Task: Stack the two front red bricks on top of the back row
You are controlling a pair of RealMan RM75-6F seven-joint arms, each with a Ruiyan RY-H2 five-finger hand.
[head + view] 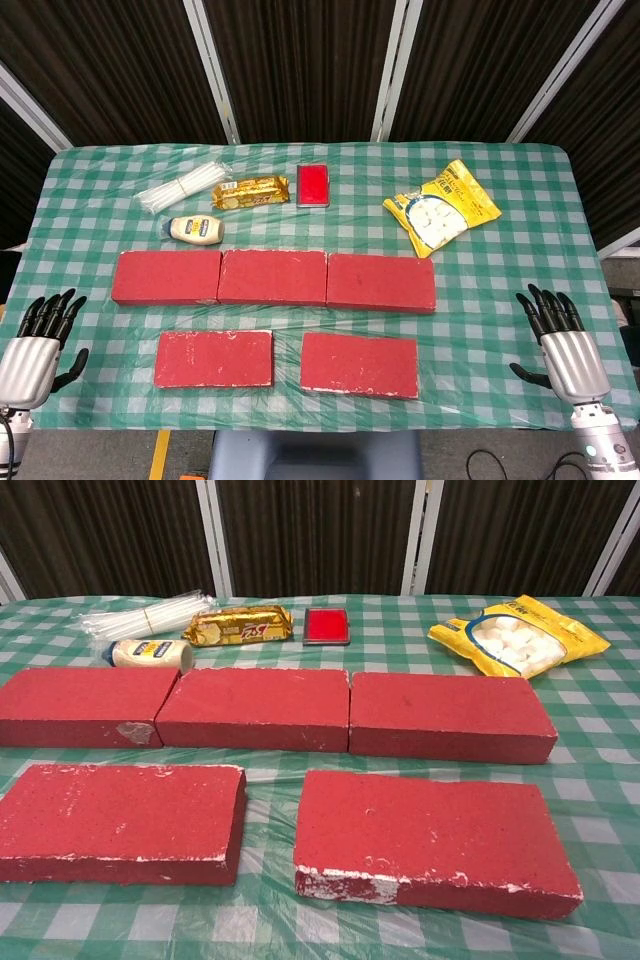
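Two red bricks lie flat in front: the front left brick and the front right brick. Behind them a back row of three red bricks runs end to end across the table. My left hand hovers at the table's left front corner, fingers spread, holding nothing. At the right front corner my right hand is likewise open with fingers apart. Both hands are well clear of the bricks and appear only in the head view.
Behind the row lie a bundle of white straws, a golden snack pack, a small white bottle, a red flat case and a yellow marshmallow bag. A green checked cloth under clear plastic covers the table.
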